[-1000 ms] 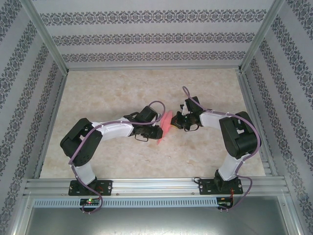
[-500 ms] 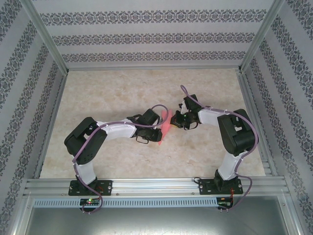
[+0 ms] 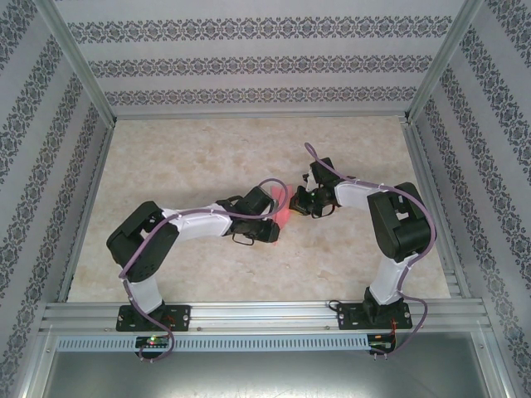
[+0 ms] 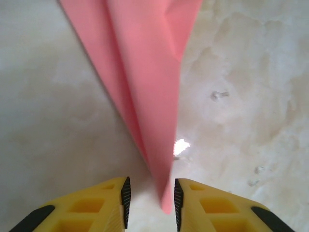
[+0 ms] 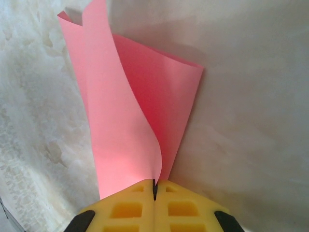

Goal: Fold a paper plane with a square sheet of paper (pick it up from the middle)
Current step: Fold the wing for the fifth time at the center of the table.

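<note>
The pink-red paper plane (image 3: 283, 212) hangs between the two grippers above the middle of the table, folded into a long pointed dart with a centre crease (image 4: 145, 72). My right gripper (image 5: 155, 186) is shut on its wide end, and the layers fan apart above the fingers (image 5: 125, 121). My left gripper (image 4: 152, 203) stands open around the pointed tip. The tip sits in the gap close to the right pad (image 4: 178, 200), and the left pad (image 4: 126, 200) is apart from it. From above, the left gripper (image 3: 277, 225) and right gripper (image 3: 293, 206) face each other across the paper.
The marble-patterned table top (image 3: 191, 157) spreads out around both arms. Patterned walls on aluminium posts (image 3: 79, 79) close in the back and sides. An aluminium rail (image 3: 265, 313) carries the arm bases along the near edge.
My left gripper has moved only slightly around the paper's tip and its jaws have come apart. The right gripper has drifted slightly left, still shut on the paper.
</note>
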